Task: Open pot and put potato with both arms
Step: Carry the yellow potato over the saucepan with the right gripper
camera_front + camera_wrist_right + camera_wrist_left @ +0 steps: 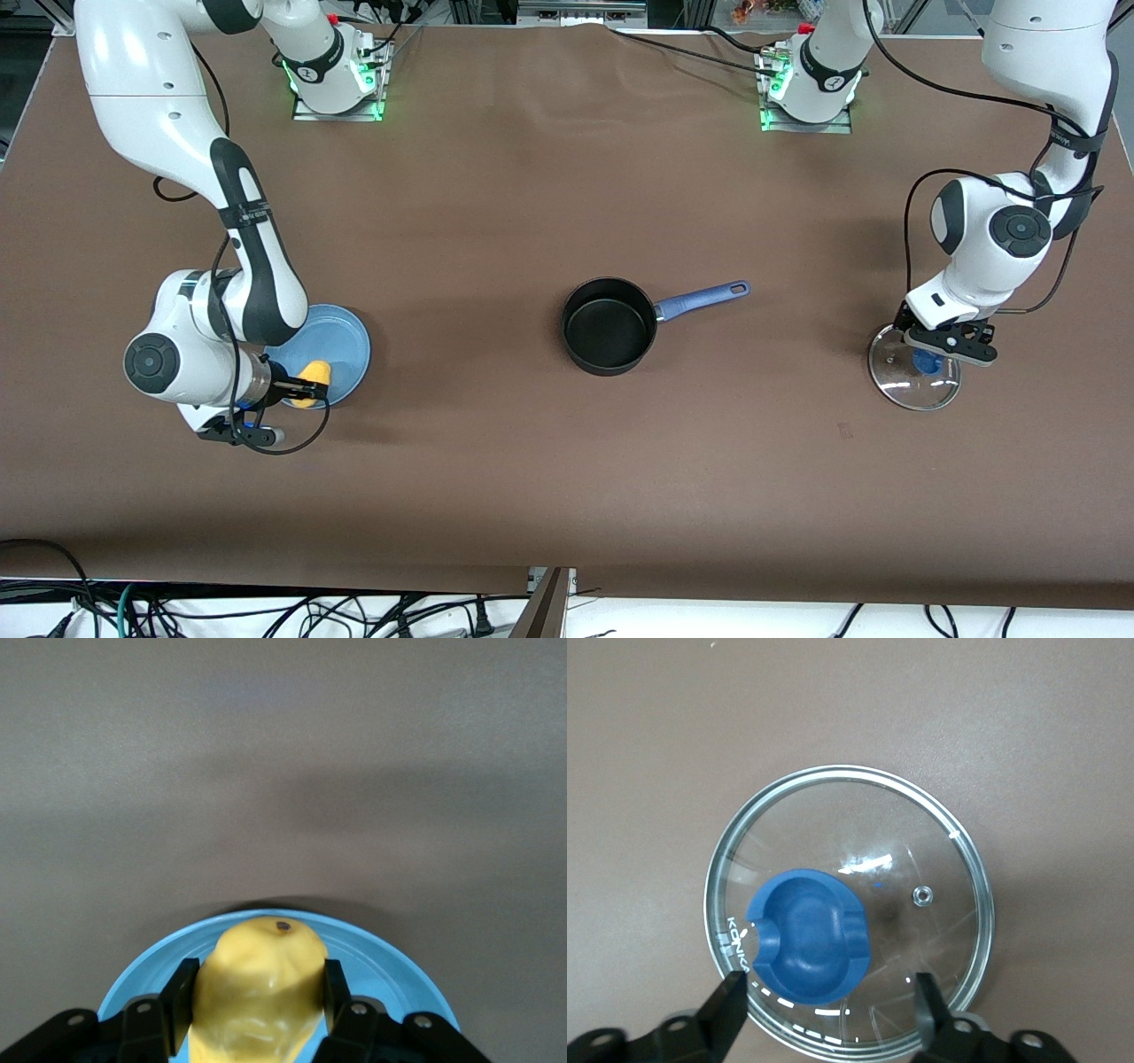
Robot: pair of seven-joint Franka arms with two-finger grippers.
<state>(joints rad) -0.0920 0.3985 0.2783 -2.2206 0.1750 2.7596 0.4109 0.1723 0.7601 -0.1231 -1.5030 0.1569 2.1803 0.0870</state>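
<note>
Saucepan (609, 326): black, lidless, empty, upright near mid-bench; long blue handle (702, 300) with loop hole pointing toward the left arm's end.

Glass lid (914, 379): flat on the brown bench (567, 470) at the left arm's end, well apart from the saucepan; blue knob (808, 936) facing up (small steam vent beside it).

Left gripper (944, 344): wrist bent down from a folded elbow, directly over the lid; fingers (729, 1010) spread wide either side of the knob, not touching it.

Potato (312, 383): yellow-orange, lumpy, over the edge of the light-blue plate (341, 341) nearer the front camera, at the right arm's end.

Right gripper (301, 386): forearm dropped low, wrist pointing nearly straight down at the bench; fingers (180, 990) closed against both flanks of the potato (contact with the plate cannot be told).
</note>
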